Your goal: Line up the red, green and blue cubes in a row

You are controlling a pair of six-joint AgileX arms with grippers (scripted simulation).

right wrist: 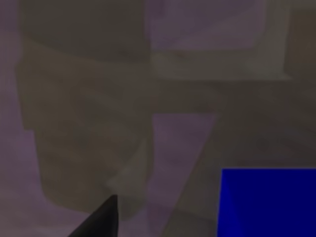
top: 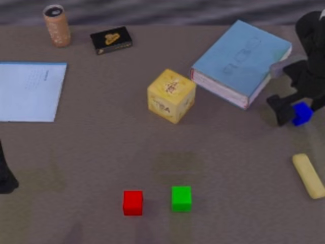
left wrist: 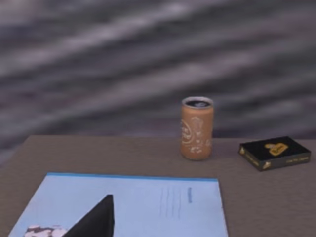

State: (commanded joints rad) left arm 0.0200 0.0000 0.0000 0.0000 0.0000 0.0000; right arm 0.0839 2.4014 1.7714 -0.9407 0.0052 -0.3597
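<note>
The blue cube (top: 302, 113) sits at the right side of the table, by the near corner of the book. My right gripper (top: 299, 109) is open and straddles it, one dark finger (top: 280, 110) just left of the cube. In the right wrist view the blue cube (right wrist: 266, 202) fills a corner, and a gap separates it from the one fingertip (right wrist: 106, 217) in view. The red cube (top: 133, 202) and green cube (top: 181, 198) stand side by side near the front edge, apart from each other. My left gripper (top: 6, 178) is parked open at the left edge.
A large yellow printed box (top: 171, 95) stands mid-table, with a blue book (top: 241, 61) to its right. A pale yellow bar (top: 308, 175) lies at the right edge, front of the blue cube. A can (top: 56, 25), a black box (top: 111, 39) and blue paper (top: 30, 90) lie back left.
</note>
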